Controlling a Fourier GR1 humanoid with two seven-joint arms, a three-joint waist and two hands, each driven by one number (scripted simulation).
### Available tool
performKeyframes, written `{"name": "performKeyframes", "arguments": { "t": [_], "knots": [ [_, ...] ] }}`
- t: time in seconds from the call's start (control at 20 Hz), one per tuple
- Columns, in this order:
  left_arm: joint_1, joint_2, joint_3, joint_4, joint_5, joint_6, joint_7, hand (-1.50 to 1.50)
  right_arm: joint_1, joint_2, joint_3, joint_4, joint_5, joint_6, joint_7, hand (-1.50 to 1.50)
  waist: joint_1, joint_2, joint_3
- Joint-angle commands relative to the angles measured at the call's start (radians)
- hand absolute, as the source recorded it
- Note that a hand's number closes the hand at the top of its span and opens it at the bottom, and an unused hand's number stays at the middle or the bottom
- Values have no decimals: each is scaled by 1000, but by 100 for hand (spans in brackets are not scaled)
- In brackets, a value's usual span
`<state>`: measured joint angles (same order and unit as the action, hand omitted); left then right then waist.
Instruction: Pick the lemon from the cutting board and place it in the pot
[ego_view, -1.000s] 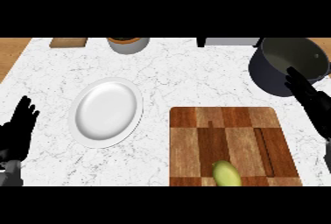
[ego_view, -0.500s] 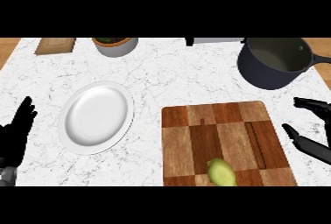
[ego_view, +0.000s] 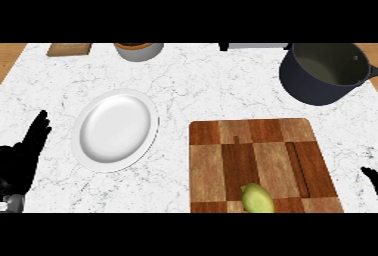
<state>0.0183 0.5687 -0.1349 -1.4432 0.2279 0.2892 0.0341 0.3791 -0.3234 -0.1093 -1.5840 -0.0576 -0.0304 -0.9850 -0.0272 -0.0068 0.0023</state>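
Lemon (ego_view: 258, 198) sits on the wooden cutting board (ego_view: 258, 150), at the board's near edge, a bit right of centre, untouched by either hand. Biggest item: white marble counter (ego_view: 199, 80). Board lies at lower right. White plate (ego_view: 117, 130) lies just left of the board, w/ a strip of bare counter between. Dark pot (ego_view: 325, 72) stands at far right, beyond the board, well apart from the lemon. Left hand (ego_view: 22, 160) rests at the view's left edge, fingers straight & pointing up, holding nothing. Grey plant pot is at the far edge. Right hand (ego_view: 370, 176): only a tip shows at the right edge, can't tell its state.
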Motion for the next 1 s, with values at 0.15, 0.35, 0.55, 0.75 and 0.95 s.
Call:
{"name": "performKeyframes", "arguments": {
  "t": [0.15,0.35,0.55,0.75,0.95],
  "knots": [
    [-8,-36,-17,-65,-62,34,44,0,110,-82,16,-225,124,-6,146,-150,22,5,-3],
    [10,-11,-11,-95,-41,-20,63,0,154,-120,96,-333,279,-15,278,-150,28,6,-3],
    [8,-22,2,-56,-42,-12,40,0,224,-240,102,-504,424,19,500,-150,23,7,-7],
    [-1,-30,-11,-71,-55,-18,48,0,136,-278,195,-572,538,110,764,-150,46,11,-6],
    [-64,-50,11,-1,-65,-29,54,0,122,-244,331,-647,639,182,896,-150,25,9,-4]
  ]
}}
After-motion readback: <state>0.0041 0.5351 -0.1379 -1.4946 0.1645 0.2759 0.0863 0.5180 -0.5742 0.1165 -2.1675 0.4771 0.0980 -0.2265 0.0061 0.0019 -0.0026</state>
